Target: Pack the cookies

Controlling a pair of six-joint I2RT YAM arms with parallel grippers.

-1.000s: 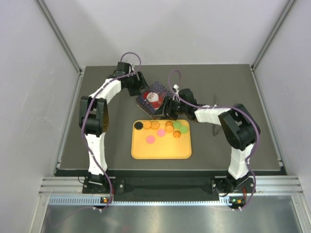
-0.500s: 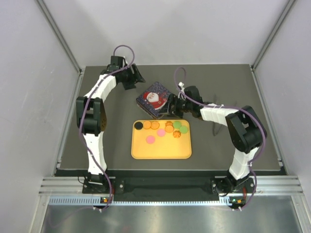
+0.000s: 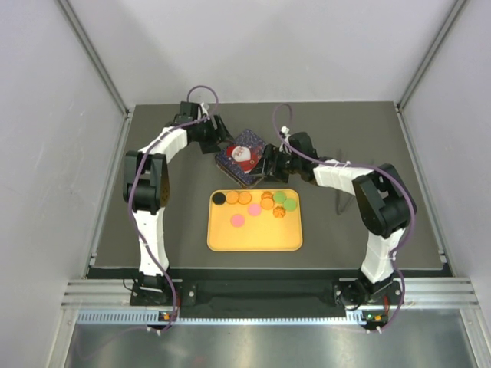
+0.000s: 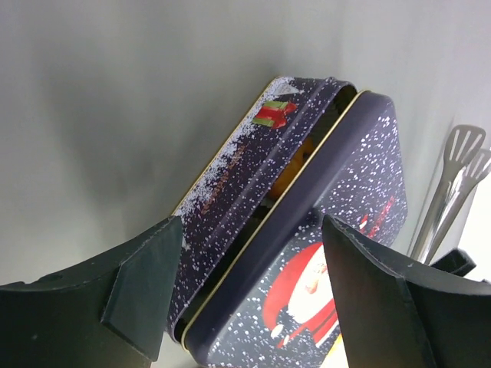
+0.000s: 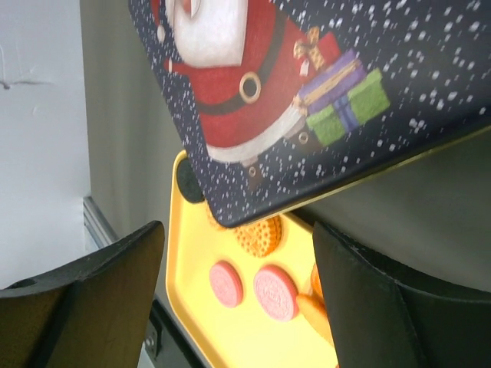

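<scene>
Blue snow-speckled tin (image 3: 242, 157), lid ajar, between spread fingers of left gripper (image 3: 220, 146), newly returned to it; right gripper (image 3: 270, 165) equally unclenched at lid's opposite edge. Cookies (image 3: 257, 205) beyond right fingers on yellow tray (image 3: 253, 238), unpacked: opening likely resuming.

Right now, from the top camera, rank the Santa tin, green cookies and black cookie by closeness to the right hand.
From the right hand:
1. Santa tin, just left of it.
2. Green cookies, right end of the tray.
3. Black cookie, tray's left end.

Both arms reaching far forward, left pincer (image 4: 252, 245) spread wide, right pincer (image 5: 238, 238) likewise
</scene>
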